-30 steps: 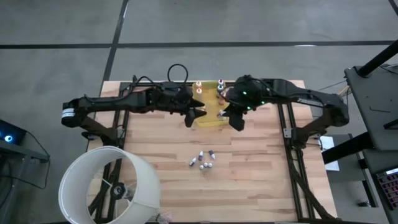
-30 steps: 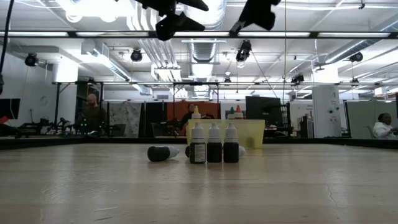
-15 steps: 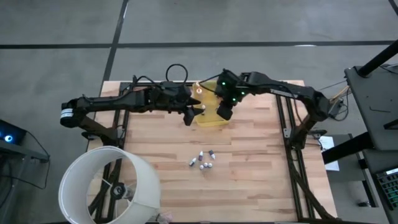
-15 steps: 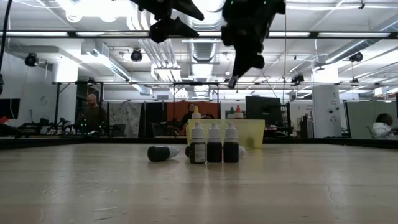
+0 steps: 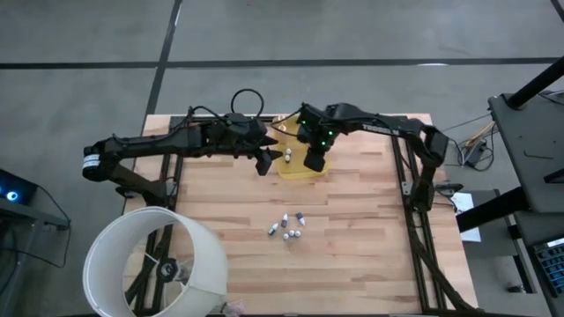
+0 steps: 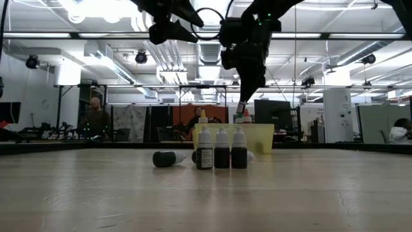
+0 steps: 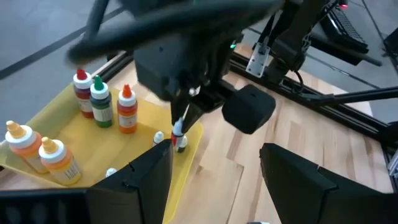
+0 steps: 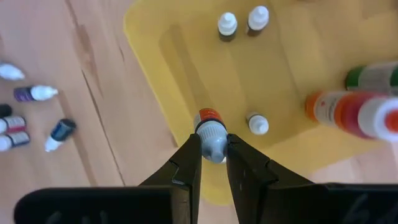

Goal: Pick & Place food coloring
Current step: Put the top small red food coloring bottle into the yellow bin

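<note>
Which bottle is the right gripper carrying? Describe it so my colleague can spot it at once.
Find the yellow tray at the table's far edge. The right gripper hangs above its near rim, shut on a tiny bottle. Unlike the bottles standing in the tray, it is off the surface, and it has a red-orange label.

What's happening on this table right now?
The right gripper is shut on a small red-labeled food coloring bottle and holds it above the yellow tray, where several bottles already stand. The left gripper is open, hovering beside the tray and holding nothing. A cluster of small bottles waits on the wooden table nearer the middle, three upright and at least one lying on its side in the low view.
</note>
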{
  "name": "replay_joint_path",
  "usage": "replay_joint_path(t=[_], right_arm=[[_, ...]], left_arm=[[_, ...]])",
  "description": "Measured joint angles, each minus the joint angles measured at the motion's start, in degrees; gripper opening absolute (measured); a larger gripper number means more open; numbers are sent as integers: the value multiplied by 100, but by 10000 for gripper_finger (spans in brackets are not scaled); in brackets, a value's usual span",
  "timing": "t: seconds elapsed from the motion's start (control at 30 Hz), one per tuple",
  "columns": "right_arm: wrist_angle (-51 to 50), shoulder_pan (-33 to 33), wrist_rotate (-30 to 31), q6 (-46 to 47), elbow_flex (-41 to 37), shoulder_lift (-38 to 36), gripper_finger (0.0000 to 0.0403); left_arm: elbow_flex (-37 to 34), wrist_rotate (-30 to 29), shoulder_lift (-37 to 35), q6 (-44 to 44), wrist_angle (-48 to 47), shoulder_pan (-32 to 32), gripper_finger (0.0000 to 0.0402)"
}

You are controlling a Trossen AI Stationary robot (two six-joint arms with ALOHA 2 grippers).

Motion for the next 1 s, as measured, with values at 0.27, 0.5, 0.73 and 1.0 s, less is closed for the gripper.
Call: replay_joint_path(t=[0.27,0.5,0.73,1.0], right_arm=[[-1070,18,405,-744,1047,871,54],[-1268,22,511,-1002,1647,1463,54],[-1210,58,449,-1009,1464,1658,54],[-704,161,446,-810,874,1518,54]], left_arm=[[0,-10,-1,-19,-6,0,213],[-2,-41,-1,-35,-19,1,213],[0,-61,-1,-35,-37,13,213],[-2,-63,1,-46,-29,54,213]])
